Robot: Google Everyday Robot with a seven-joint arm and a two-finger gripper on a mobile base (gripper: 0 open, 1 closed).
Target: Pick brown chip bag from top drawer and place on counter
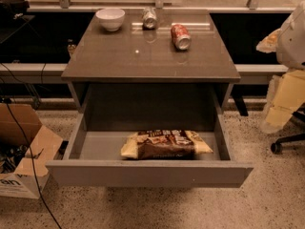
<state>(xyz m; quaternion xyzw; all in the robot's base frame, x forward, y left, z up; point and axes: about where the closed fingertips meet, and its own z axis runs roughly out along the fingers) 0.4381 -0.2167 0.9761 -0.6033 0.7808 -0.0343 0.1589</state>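
So where's the end effector at right now, and what step is this? (tomk)

Best guess, it's that pale bulk at the far right edge, off beside the desk and well apart from the drawer. It's spread wide open. The bag isn't in it, so I'd call this the very start: the reach hasn't begun. (riga)

And the bag? (tomk)

The brown chip bag is lying flat in the top drawer, which is pulled right out. It sits just behind the front panel, a bit right of centre, out from under the desk's edge. (riga)

Next move? (tomk)

Swing in over the front panel, drop from above and pinch across the bag's short side. It's crinkly foil, so I'd guess it slips easily. Then lift clear of the panel and set it on the desk's near half, away from the white bowl, silver can and red soda can at the back. (riga)
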